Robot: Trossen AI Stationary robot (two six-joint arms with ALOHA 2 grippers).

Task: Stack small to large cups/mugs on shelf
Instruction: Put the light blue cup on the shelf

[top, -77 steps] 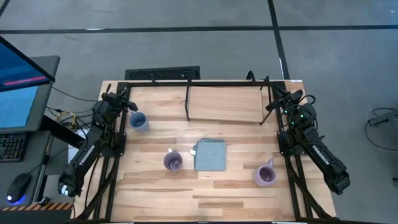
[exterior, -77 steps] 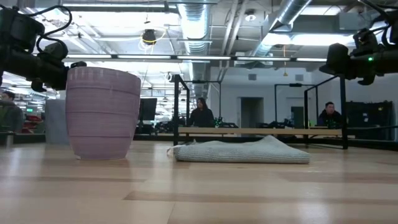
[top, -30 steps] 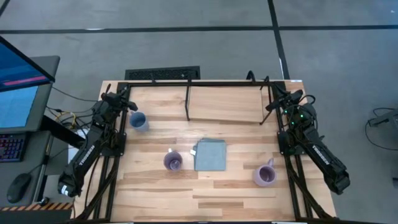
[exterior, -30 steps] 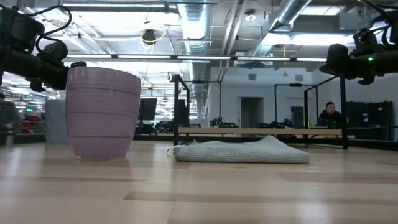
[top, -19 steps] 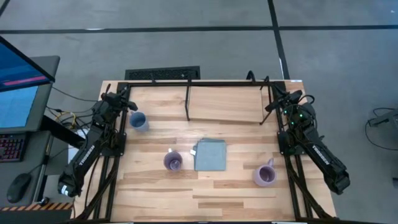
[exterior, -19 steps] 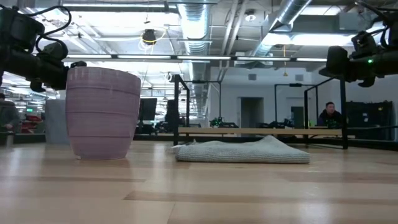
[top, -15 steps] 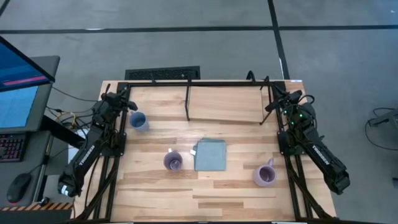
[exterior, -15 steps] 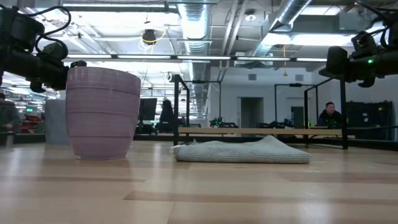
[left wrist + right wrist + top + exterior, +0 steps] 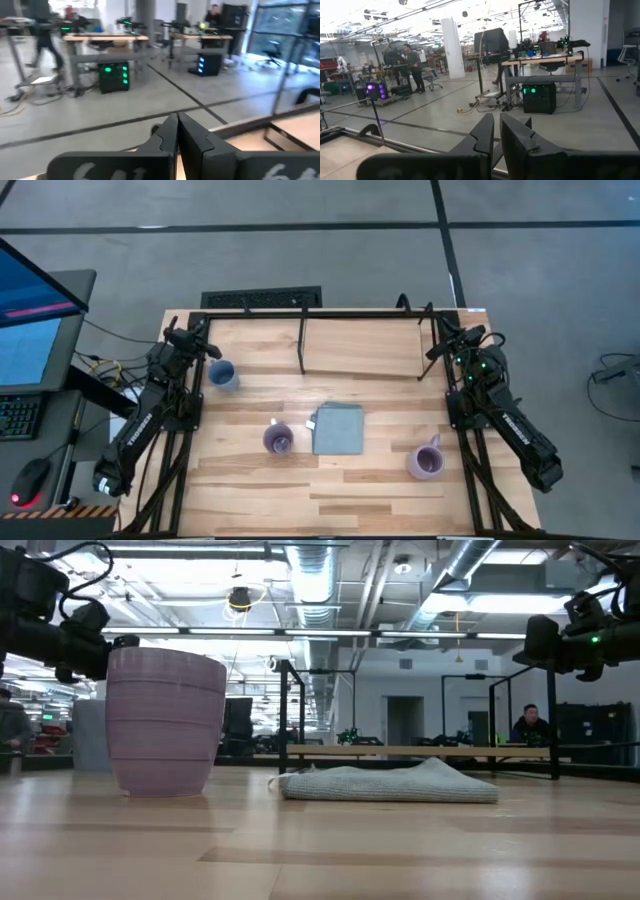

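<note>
The small blue mug (image 9: pixel 222 374) stands on its base near the table's far left. One light purple mug (image 9: pixel 278 439) stands left of centre, and it looms large in the low view (image 9: pixel 165 720). The other purple mug (image 9: pixel 425 461) stands near the right edge. The shelf (image 9: pixel 362 345), a wooden board in a black rod frame, sits at the far middle. My left gripper (image 9: pixel 211 348) hovers beside the blue mug at the far left, its fingers shut (image 9: pixel 177 116). My right gripper (image 9: pixel 433 350) hovers at the shelf's right end, slightly open (image 9: pixel 496 117).
A flat grey-blue cloth (image 9: pixel 338 428) lies between the two purple mugs; it also shows in the low view (image 9: pixel 390 783). The shelf's black uprights (image 9: pixel 302 345) stand at its ends. Bare tabletop (image 9: pixel 340 490) stretches along the near edge. People and desks show in the room behind.
Both arms have shifted only slightly where they hover at the table's far corners. The mugs, the cloth and the shelf stay where they were. A person walks across the room behind the table.
</note>
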